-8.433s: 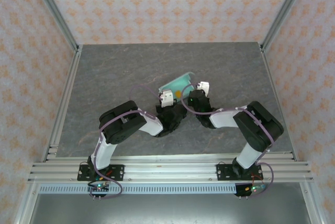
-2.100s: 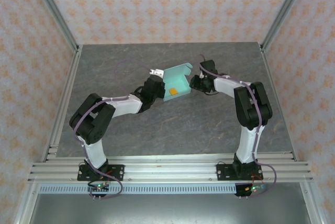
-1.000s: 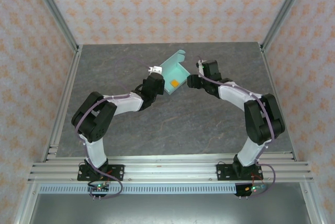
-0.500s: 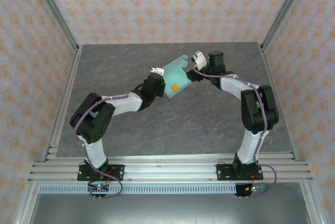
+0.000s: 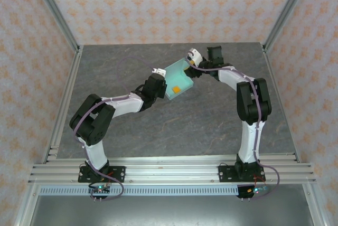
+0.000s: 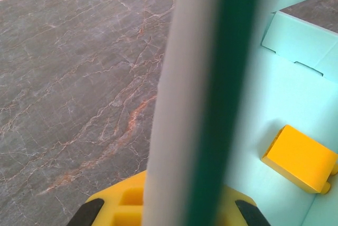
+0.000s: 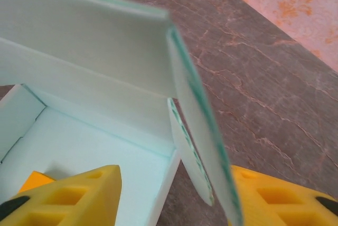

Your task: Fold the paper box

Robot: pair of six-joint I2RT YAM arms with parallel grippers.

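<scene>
Top external: paper box [image 5: 179, 81] walls raised, lid open.
Left tool [image 5: 161, 76]: clamped on one wall.
Right tool [image 5: 190, 61]: half-open, astride side flap [image 7: 193, 152].
Remaining: flaps, lid closure.

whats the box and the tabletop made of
The paper box: thin matte card, pale mint; its thin cut edges, crisp creases and die-cut slit suggest so. The table: dull grey stone look with reddish veins; real stone or printed laminate, cannot tell.
</scene>
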